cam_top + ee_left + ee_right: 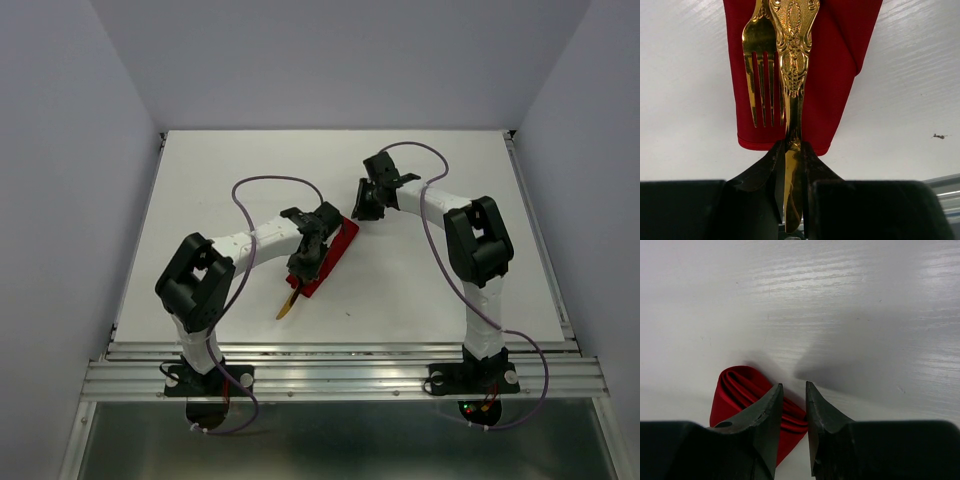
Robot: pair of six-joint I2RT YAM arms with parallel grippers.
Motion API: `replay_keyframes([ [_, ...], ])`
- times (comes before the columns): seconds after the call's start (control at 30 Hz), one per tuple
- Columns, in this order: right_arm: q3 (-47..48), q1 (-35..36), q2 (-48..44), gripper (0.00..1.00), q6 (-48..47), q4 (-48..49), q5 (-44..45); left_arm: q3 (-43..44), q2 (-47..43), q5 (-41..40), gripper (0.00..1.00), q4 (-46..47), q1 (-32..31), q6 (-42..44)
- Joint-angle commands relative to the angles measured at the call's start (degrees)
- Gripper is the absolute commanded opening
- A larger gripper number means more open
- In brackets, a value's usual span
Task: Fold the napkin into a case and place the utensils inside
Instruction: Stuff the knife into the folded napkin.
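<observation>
The left claw (pixel 792 165) is clamped on the knife (pixel 792 65) by its blade, just off one end of the case (pixel 840 60). The knife's handle and the fork (pixel 759 40) lie on the case. The metal looks stiff, light and slick, so a firm, flat hold suits it. The right claw (pixel 794 410), narrowly apart and empty, hovers at the case's other end.

Left claw (pixel 792 150) clamped tight; right claw (pixel 792 390) slightly parted, both lowered.

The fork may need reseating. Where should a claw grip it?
Probably the fork at its neck above the tines, from above and its free left side in the left wrist view: the knife, pinched by the left claw, hugs its right edge.
</observation>
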Motion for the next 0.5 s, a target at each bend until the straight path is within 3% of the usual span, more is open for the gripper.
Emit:
replay_keyframes([
  [0.0, -0.1, -0.1, -2.9, 0.31, 0.0, 2.0, -0.8, -0.3, -1.0, -2.9, 0.00, -1.6, -0.2, -0.3],
  [0.47, -0.2, -0.1, -2.5, 0.31, 0.2, 2.3, -2.0, 3.3, 2.8, -2.1, 0.00, -0.9, -1.6, 1.0],
])
